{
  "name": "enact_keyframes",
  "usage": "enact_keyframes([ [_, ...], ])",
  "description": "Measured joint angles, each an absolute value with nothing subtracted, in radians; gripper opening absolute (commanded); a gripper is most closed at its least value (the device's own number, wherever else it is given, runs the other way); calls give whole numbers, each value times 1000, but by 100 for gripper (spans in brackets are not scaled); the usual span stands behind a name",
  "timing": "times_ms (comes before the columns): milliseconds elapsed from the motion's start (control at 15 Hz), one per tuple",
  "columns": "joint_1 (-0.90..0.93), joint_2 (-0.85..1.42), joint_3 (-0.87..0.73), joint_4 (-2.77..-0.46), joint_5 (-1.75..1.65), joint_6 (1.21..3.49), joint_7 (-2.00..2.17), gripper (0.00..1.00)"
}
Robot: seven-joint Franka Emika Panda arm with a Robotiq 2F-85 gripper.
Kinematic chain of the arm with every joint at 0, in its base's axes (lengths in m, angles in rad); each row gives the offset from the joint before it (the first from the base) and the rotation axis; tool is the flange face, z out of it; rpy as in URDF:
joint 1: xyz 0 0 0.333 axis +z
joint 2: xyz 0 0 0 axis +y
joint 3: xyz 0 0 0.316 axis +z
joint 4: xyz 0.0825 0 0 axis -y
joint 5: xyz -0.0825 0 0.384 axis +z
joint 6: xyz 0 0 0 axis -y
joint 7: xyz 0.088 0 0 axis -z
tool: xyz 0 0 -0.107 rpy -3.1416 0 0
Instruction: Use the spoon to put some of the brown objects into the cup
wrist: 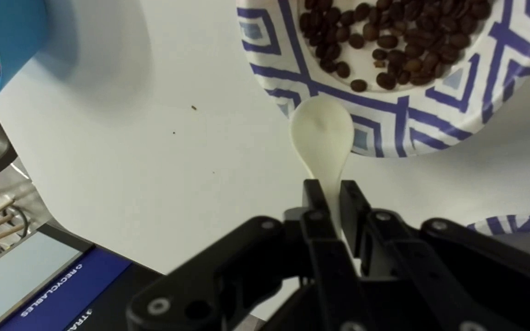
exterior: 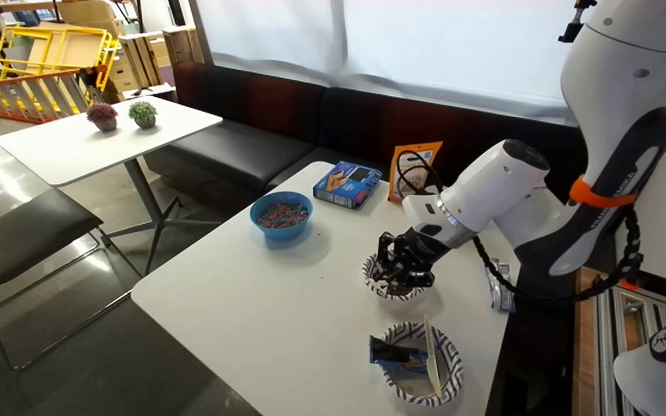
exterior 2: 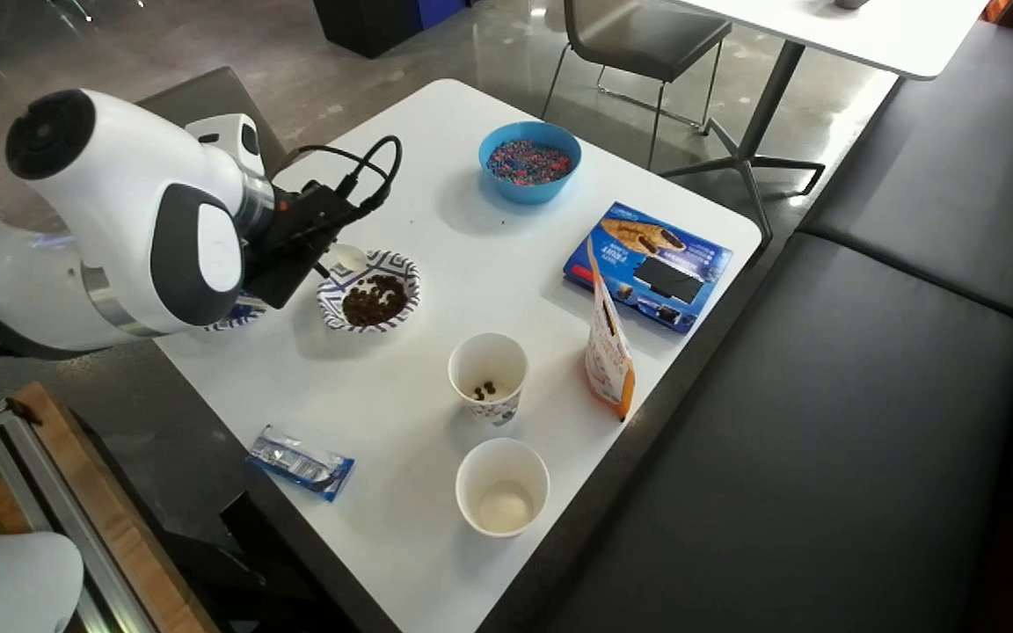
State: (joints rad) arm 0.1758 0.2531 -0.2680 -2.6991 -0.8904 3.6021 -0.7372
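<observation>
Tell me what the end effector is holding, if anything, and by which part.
The end effector holds the pale cream spoon by its handle, just behind the scoop end.

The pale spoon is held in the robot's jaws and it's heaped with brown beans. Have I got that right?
Not the heaped part: in the wrist view the pale spoon is bare, with no brown beans on it. The ones seen there lie in the patterned bowl. The spoon is indeed held in the jaws, closed on it from both sides.
</observation>
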Motion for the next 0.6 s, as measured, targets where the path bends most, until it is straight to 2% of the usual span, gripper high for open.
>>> enact_keyframes([
  [333,168,235,-264,-2719,-920,3523,-717,3],
  [400,167,226,-264,-2724,-921,3486,-712,14],
  [600,166,201,-264,-2731,-921,3420,-702,14],
])
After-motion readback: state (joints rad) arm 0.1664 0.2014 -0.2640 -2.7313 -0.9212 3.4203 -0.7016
